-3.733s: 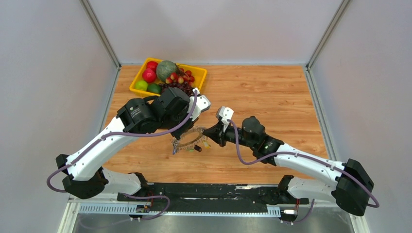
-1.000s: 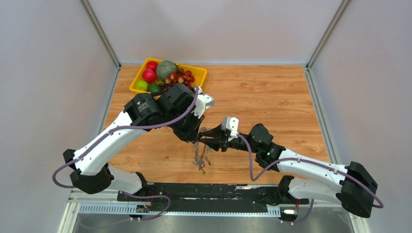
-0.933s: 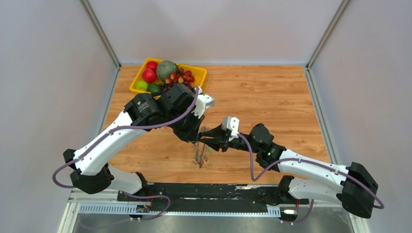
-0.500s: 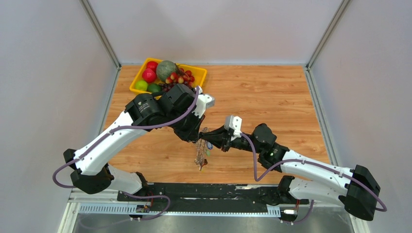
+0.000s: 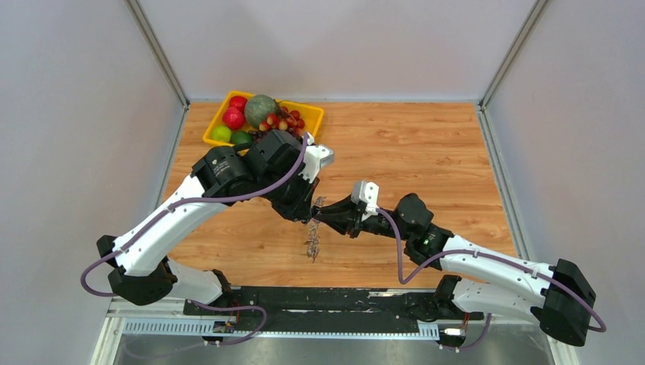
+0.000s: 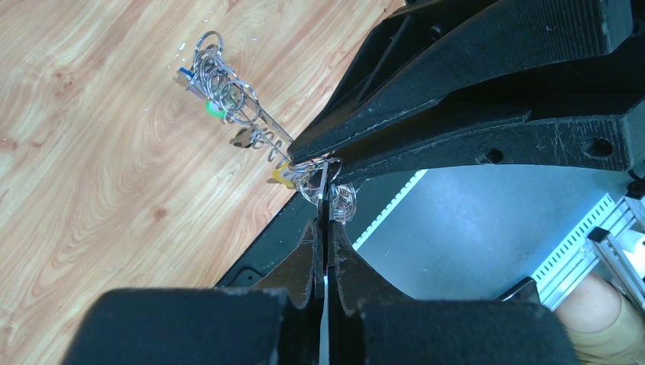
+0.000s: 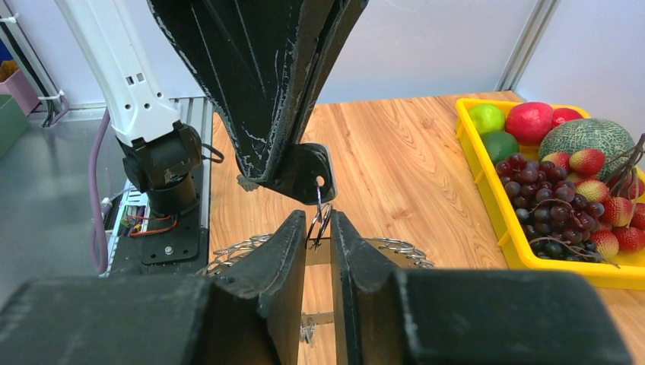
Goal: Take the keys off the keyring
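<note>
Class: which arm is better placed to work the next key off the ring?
Probably right. The left gripper is shut on a black key head on the large silvery metal keyring, dangling the coloured-headed keys; the right gripper straddles the ring.

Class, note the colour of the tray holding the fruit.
Yellow. The rectangular plastic fruit tray shows best in the right wrist view.

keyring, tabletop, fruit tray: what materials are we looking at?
Keyring: bare metal, likely steel; thin silvery wire with bright glints.
Tabletop: wood or wood-look laminate, can't tell which; pale grain, knots, slight sheen.
Fruit tray: probably moulded plastic; uniform glossy yellow, rounded rim.
</note>
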Motion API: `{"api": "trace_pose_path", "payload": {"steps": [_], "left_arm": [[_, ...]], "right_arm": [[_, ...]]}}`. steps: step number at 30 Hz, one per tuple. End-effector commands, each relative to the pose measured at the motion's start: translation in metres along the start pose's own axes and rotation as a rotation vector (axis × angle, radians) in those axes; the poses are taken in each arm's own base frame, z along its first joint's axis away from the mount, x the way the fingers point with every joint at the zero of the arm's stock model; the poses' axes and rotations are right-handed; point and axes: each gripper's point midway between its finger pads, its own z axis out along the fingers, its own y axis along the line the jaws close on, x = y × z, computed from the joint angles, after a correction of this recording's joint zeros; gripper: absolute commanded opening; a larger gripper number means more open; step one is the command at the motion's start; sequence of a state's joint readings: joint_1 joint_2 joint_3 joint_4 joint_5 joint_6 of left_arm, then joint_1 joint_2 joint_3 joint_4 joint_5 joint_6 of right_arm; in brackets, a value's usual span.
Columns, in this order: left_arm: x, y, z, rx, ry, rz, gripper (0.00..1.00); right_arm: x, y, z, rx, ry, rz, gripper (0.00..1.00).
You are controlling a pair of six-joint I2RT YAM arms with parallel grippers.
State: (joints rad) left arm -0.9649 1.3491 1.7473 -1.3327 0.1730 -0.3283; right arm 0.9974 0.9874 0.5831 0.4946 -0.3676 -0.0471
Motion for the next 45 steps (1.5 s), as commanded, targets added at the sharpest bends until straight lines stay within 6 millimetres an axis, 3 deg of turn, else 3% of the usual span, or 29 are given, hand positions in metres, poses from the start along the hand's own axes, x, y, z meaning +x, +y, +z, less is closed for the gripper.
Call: {"api": "trace_pose_path", "payload": {"steps": [1, 18, 23, 30, 45], "left_arm": [[-0.022, -0.012, -0.021, 0.054, -0.137, 0.002, 0.0], [-0.022, -0.006, -0.025, 0.031, -0.149, 0.003, 0.0], [-0.022, -0.006, -0.025, 0.027, -0.151, 0.005, 0.0], [-0.022, -0.003, -0.026, 0.013, -0.155, 0.003, 0.0], [-0.007, 0.02, -0.004, -0.009, -0.13, -0.037, 0.0]], "right_arm": [[-0.013, -0.001, 0.002, 0.005, -0.015, 0.002, 0.21], [-0.007, -0.004, -0.004, 0.035, 0.003, 0.005, 0.34], [-0.006, -0.004, -0.006, 0.039, 0.008, 0.011, 0.3], [-0.007, -0.003, -0.008, 0.039, 0.009, 0.013, 0.0], [-0.041, 0.002, -0.024, 0.046, -0.113, -0.015, 0.0]]}}
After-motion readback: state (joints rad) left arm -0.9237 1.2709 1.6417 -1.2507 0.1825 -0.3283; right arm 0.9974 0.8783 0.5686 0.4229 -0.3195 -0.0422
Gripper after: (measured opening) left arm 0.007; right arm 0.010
